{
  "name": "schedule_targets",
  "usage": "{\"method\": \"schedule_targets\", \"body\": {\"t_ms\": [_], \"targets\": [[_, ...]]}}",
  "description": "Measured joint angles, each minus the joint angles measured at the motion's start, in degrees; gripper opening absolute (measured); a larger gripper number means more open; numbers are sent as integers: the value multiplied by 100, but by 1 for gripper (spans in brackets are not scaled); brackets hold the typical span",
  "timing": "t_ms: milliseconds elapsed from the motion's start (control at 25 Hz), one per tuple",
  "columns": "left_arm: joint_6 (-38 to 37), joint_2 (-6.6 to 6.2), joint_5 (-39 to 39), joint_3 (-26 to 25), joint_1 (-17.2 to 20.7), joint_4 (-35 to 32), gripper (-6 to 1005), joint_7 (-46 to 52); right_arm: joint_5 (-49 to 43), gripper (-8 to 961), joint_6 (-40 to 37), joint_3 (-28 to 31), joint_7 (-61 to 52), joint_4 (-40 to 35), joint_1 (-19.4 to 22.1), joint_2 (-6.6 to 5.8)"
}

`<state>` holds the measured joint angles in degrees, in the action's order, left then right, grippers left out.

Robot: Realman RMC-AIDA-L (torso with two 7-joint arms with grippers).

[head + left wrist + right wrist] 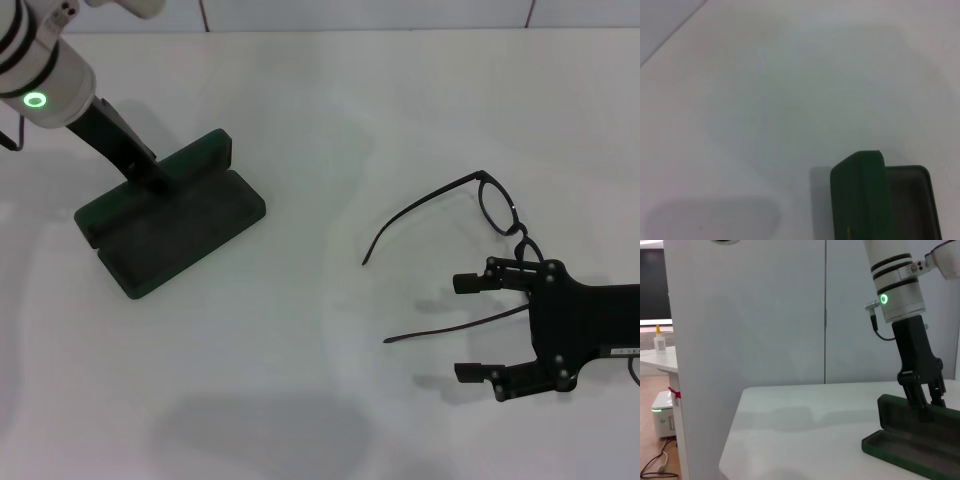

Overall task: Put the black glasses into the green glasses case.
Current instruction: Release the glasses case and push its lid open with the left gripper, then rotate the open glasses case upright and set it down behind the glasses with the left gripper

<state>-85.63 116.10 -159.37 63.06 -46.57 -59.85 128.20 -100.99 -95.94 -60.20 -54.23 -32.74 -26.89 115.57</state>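
The green glasses case (175, 228) lies open at the left of the white table, its lid standing up at the far side. My left gripper (152, 178) is closing on the lid's top edge; this also shows in the right wrist view (925, 402). The left wrist view shows the case's lid and lining (860, 200). The black glasses (498, 207) lie at the right with the temple arms unfolded and pointing left. My right gripper (462, 328) is open and hovers just above the table. The nearer temple arm (450, 325) runs between its fingers.
The table (320, 400) is white and bare between the case and the glasses. A white wall panel (740, 315) stands beyond the table's far edge. The left arm (45, 70) reaches in from the far left corner.
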Motion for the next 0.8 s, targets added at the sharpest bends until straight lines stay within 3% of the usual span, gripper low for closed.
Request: {"method": "schedule_targets", "body": {"t_ms": [240,320,560,800], "targets": [[-3,14,-3,50,8,-45,594,-10,0,870,22,0,0,5,0,0],[-5,22,-6,99,7,-53,351,-11,0,869,27,0,0,5,-3,0],[-58,23,38,130,21,-203,205,-73,0,869,28,0,0,5,-7,-8],[-144,86,321,130,124,-649,213,-540,0,870,28,18,0,5,-3,-19]]}}
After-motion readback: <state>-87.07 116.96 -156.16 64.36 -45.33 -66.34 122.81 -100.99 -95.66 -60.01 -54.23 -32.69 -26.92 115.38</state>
